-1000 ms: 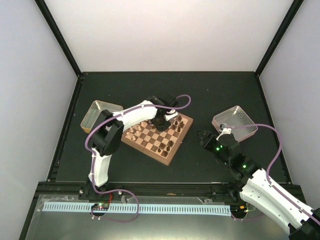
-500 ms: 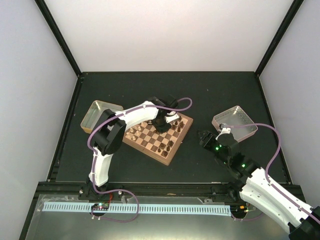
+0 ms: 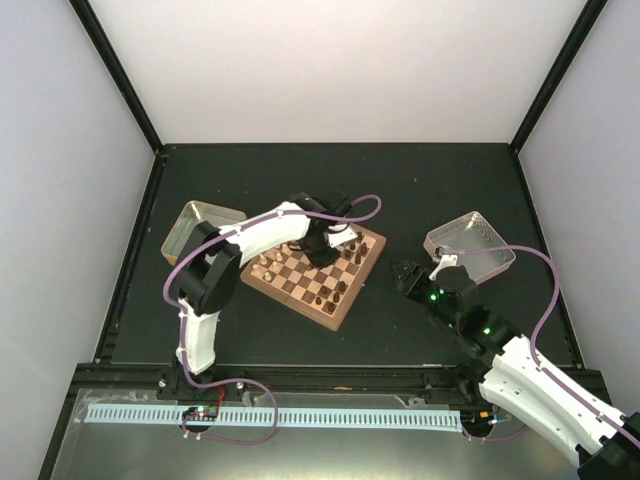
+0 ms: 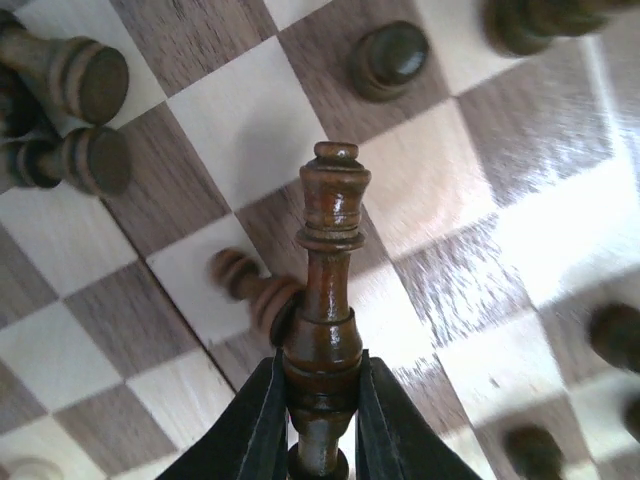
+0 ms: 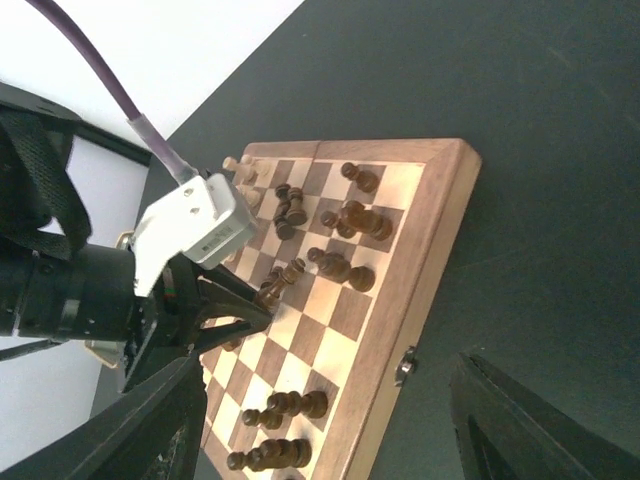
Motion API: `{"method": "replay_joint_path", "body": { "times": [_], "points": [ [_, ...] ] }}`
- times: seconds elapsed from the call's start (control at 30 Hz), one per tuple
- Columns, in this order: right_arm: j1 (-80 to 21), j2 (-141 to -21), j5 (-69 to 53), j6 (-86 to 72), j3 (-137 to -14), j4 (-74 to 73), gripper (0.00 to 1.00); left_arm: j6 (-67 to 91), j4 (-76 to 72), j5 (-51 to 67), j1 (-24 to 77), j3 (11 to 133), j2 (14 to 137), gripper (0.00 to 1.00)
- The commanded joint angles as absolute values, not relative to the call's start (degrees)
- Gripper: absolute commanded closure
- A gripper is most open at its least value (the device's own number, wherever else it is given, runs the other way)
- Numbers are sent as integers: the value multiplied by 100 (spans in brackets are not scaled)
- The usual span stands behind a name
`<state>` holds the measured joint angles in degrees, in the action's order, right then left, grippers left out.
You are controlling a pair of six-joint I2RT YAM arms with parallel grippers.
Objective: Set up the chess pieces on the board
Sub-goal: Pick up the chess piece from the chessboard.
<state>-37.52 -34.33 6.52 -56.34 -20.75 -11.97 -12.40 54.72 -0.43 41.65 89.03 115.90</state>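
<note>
You got even, soft light overhead, with faint shadows. In your left wrist view, glare streaked the board point(image 4: 545, 190) toward 3 o'clock, chessmen point(image 4: 612, 335) at the edges were smeared, and only the dark piece point(image 4: 332, 230) at centre looked sharp.

The dark table point(image 3: 430, 180) is carrying three things. The board point(image 3: 358, 283) is lying flat on it, turned cornerwise, directly beneath the left gripper point(image 3: 322, 250) and just left of the right gripper point(image 3: 405, 275). A shallow metal tray point(image 3: 205, 225) is sitting well to the left of the left gripper. A second tray point(image 3: 482, 236) is resting just beyond the right gripper, to its right.
</note>
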Motion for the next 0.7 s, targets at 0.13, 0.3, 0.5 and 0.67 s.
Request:
{"method": "replay_joint_path", "body": {
  "times": [0.13, 0.3, 0.5, 0.67],
  "points": [
    [-3743, -3407, -496, -4942, -2452, -549, 32, -1338, 5425, 1221, 4020, 8530, 10082, 96],
    [-3743, -3701, -1395, -4501, -2990, -517, 31, -1448, 5135, 2262, 4017, 8270, 9273, 96],
    [-3737, -4209, -2069, -4631, -3405, -277, 31, -1466, 4751, 2859, 4017, 7986, 8462, 94],
    [-3736, -4332, -2058, -5194, -3090, 849, 33, -1128, 4408, 3311, 4009, 7970, 8102, 93]
  ]
}}
